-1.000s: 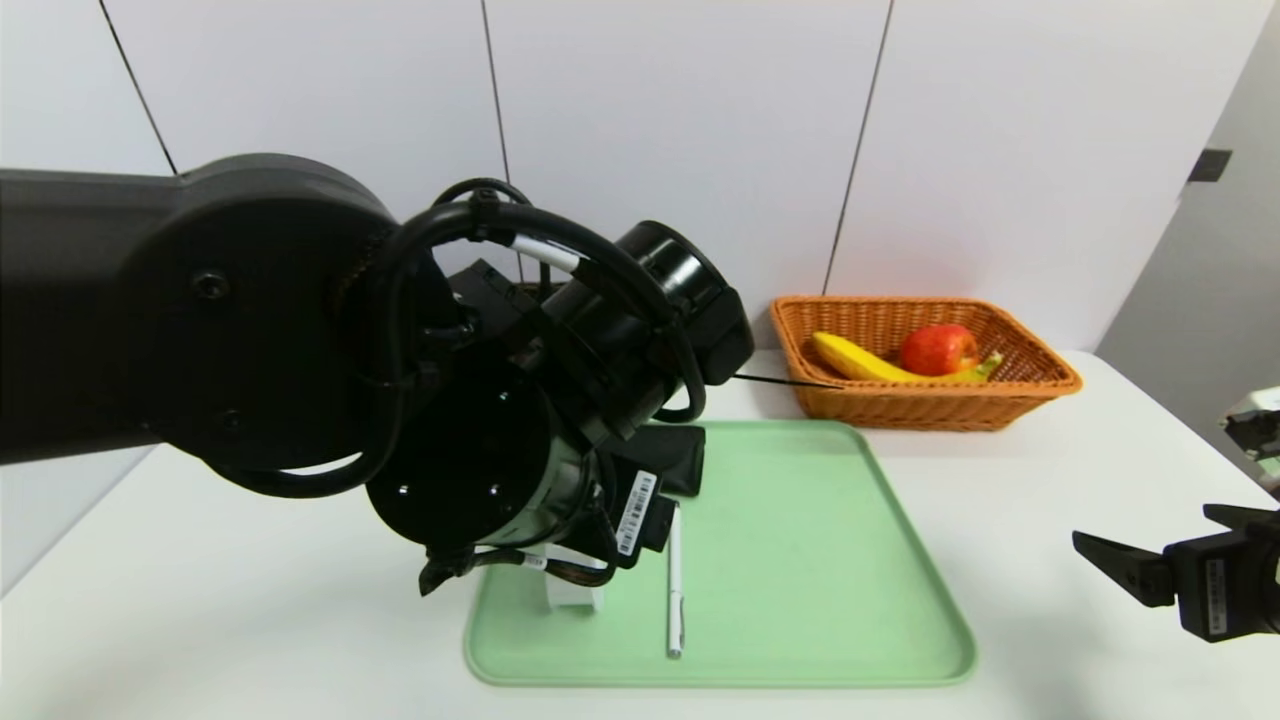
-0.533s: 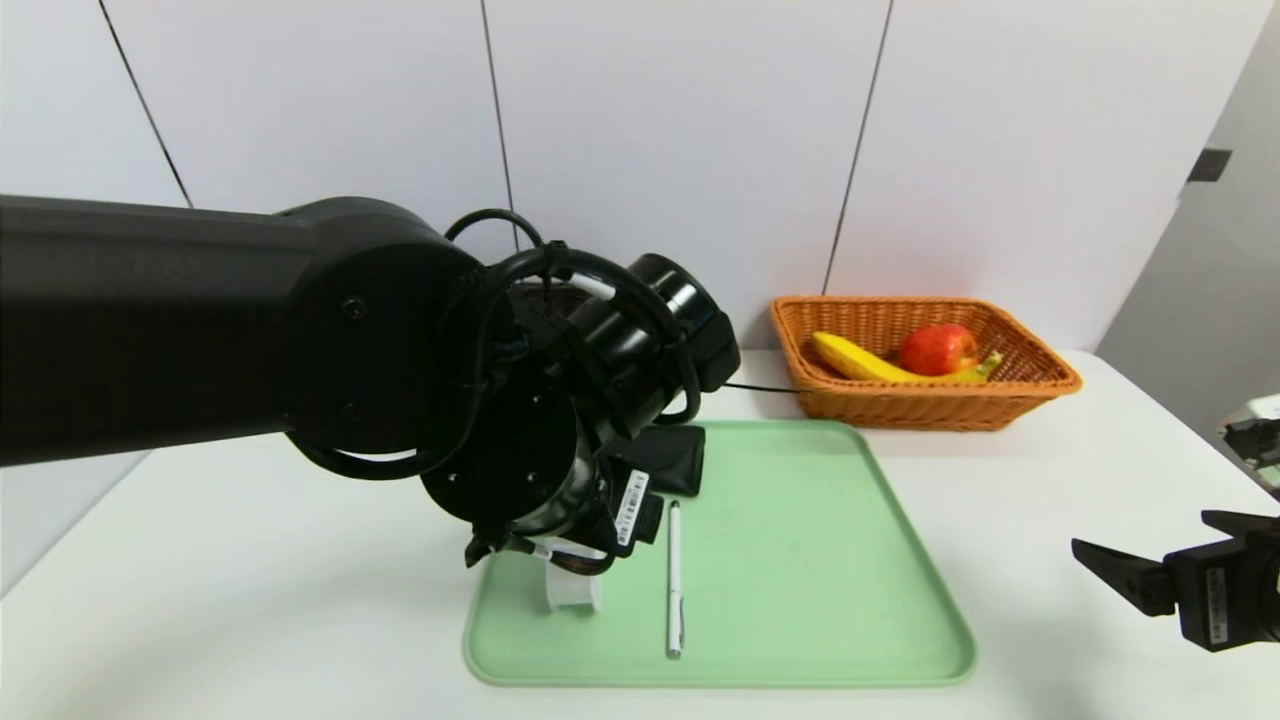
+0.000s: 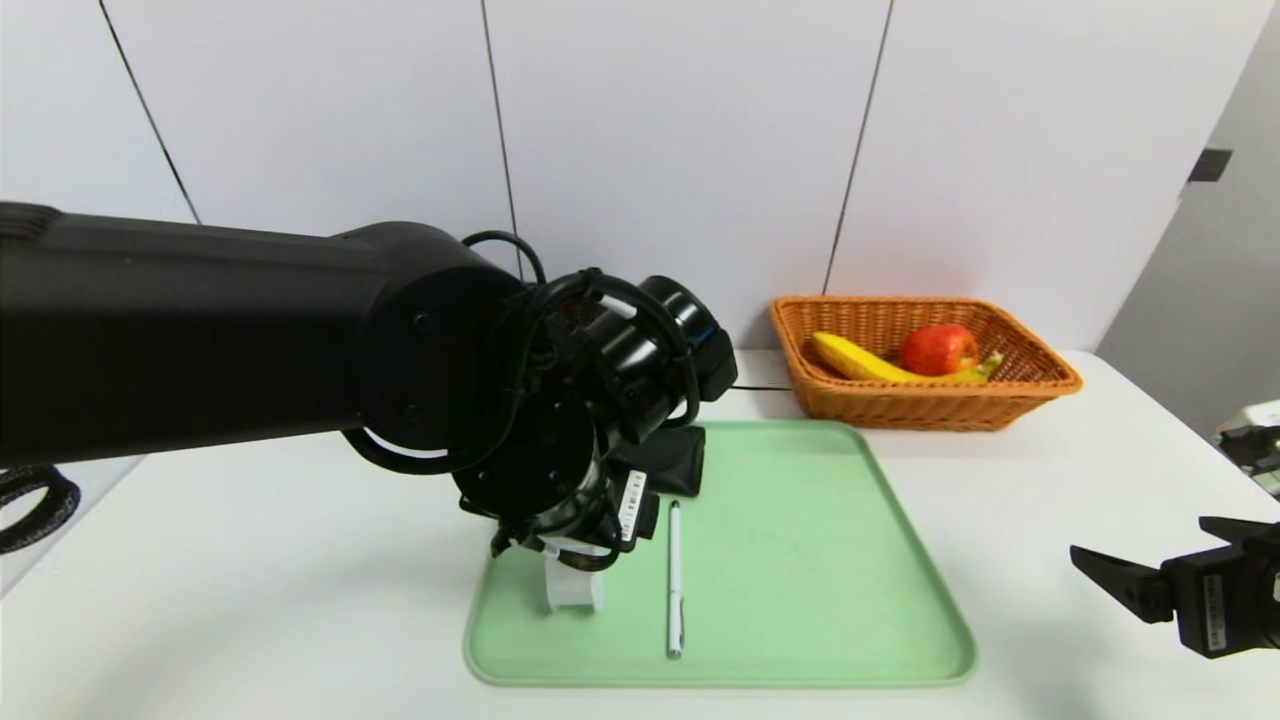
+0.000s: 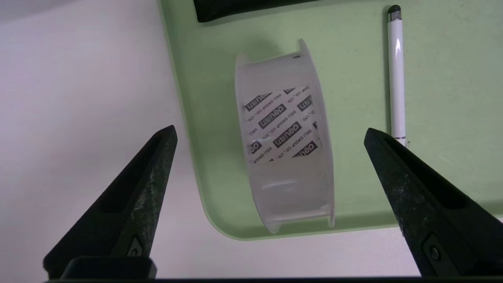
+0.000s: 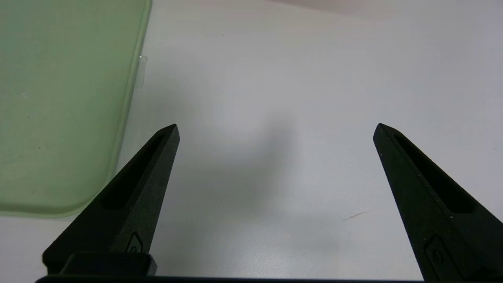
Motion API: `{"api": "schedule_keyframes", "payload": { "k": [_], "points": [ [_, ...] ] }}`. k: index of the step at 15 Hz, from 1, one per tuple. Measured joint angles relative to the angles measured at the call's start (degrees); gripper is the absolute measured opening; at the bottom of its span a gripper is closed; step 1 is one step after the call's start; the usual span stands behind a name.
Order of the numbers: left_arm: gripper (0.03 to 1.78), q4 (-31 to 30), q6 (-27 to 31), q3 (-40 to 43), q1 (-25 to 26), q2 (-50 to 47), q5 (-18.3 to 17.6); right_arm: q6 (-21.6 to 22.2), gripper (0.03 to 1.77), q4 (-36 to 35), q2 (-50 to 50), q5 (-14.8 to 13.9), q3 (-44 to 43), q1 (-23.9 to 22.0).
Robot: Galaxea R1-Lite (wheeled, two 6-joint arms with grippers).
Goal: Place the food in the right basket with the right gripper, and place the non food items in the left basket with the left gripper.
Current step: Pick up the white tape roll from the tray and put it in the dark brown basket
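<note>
- The orange-tan right basket (image 3: 925,400) stands at the far right of the white surface (image 3: 1050,480), against the wall; inside it lie the banana (image 3: 855,360) and the apple (image 3: 938,349), touching each other
- The dark left basket is almost wholly hidden behind the left arm; perhaps a sliver of its rim shows above the wrist, but what it holds cannot be told
- The green tray (image 3: 800,560) lies in the middle of the surface, nearer than the right basket; on it are the black pouch (image 3: 672,458) at its far left, the white pen (image 3: 674,578) lying lengthways down the tray, and the white spool (image 4: 285,143) standing on its edge near the tray's near-left corner, just beside the pen but apart from it
- The left gripper (image 4: 271,131) hangs above the spool with jaws spread wide and nothing in them; the spool sits between the two fingertips, untouched
- The right gripper (image 5: 275,127) hovers over bare surface to the right of the tray, jaws likewise wide apart and empty
</note>
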Motion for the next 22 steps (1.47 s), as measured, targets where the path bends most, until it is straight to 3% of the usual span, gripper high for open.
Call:
{"api": "schedule_keyframes", "payload": {
  "k": [7,8,11,16,22],
  "points": [
    [1.69,0.0,-0.8,-0.1,0.0,1.5,0.0,0.1,1.70,0.0,0.4,0.0,0.3,0.0],
    [1.63,0.0,-0.9,-0.1,0.0,1.6,0.0,0.1,1.70,0.0,0.4,0.0,0.3,0.0],
    [1.14,-0.1,-0.9,-0.2,0.0,1.8,0.1,0.1,1.70,0.0,0.4,0.0,0.3,0.0],
    [0.51,-0.2,-0.8,-0.5,0.0,2.2,0.1,0.2,1.70,0.0,0.3,0.0,0.3,0.0],
    [0.51,0.1,-1.0,-0.6,0.0,2.2,0.3,0.3,1.70,0.0,0.2,0.0,0.3,0.0]
  ]
}}
